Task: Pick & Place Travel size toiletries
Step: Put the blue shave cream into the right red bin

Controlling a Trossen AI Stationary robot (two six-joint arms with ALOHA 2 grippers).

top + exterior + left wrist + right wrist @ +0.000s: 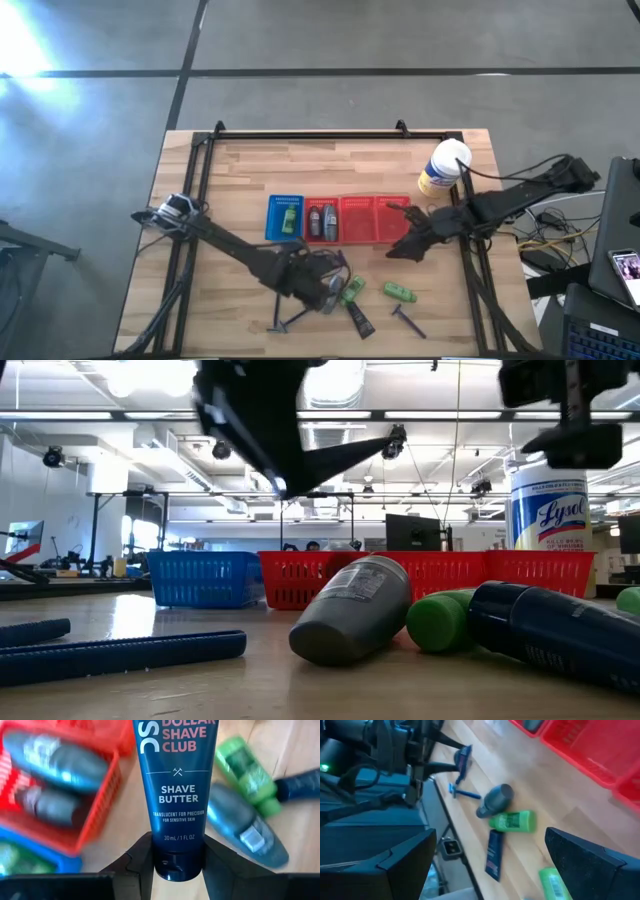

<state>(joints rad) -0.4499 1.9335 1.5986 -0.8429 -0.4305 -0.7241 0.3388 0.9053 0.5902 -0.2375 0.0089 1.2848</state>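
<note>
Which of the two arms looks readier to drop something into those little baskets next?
Probably the left. Its gripper already clamps a shave butter tube, right beside the red basket. The right gripper hangs open and empty by the red baskets.

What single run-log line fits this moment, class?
left claw: shut on shave butter tube, lifted | right claw: open, above table near red basket | remaining toiletries: on table

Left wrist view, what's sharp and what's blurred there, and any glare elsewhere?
Left wrist view: the dark blue shave butter tube reads sharp; the red plastic basket and grey oval sticks are blurred. High view: bright glare on the floor at top left.
</note>
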